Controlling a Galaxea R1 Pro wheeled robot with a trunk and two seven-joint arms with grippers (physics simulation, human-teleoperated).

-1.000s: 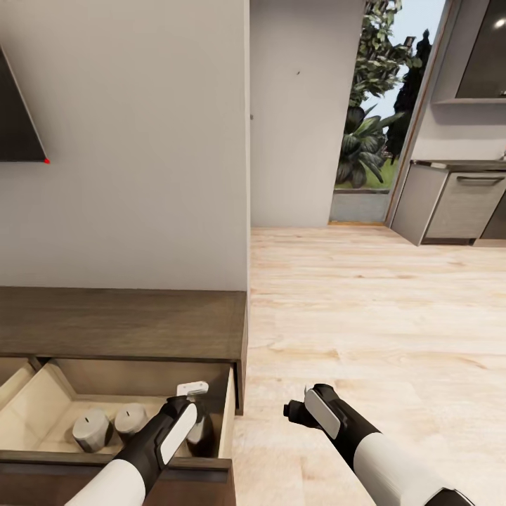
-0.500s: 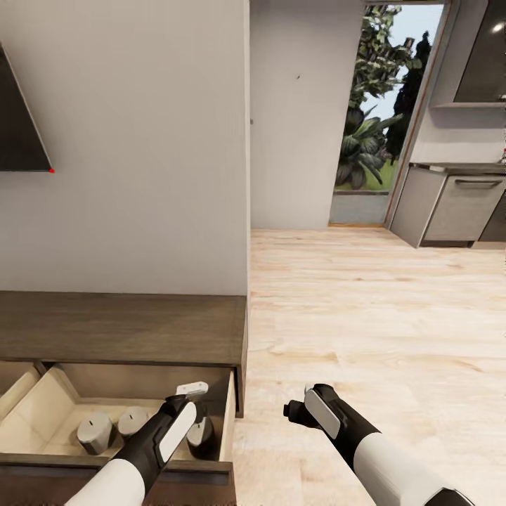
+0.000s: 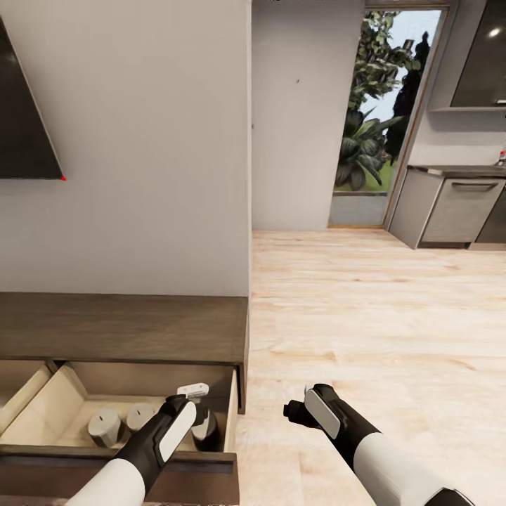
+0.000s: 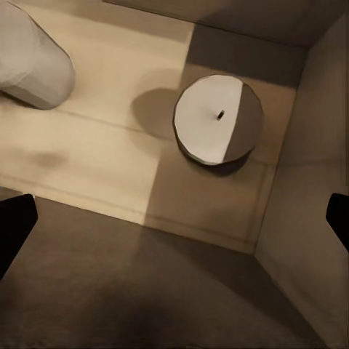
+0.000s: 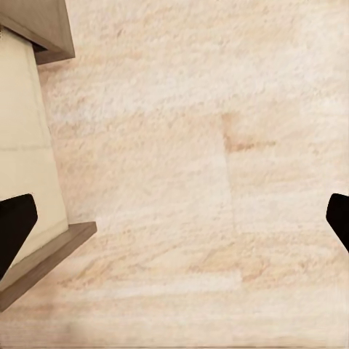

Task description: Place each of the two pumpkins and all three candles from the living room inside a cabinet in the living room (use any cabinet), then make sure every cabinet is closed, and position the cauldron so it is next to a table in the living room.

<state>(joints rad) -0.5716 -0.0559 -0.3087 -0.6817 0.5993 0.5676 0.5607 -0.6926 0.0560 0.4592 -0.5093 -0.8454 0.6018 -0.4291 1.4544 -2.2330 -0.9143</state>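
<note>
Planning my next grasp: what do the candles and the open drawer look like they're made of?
Candles: pale grey-white, matte, likely wax; the one under the left claw shows a flat top with a small dark wick. Drawer: light beige inside, looks like unfinished wood or laminate; the cabinet top is dark brown with visible grain.

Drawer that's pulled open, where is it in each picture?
Head view: the open drawer sits at the bottom left, under the cabinet's dark top.
Left wrist view: its beige floor spreads across the picture, seen from above.
Right wrist view: a beige strip of it runs along the left edge, beside the wooden floor.
Shared landmark: the drawer's right side wall.
</note>
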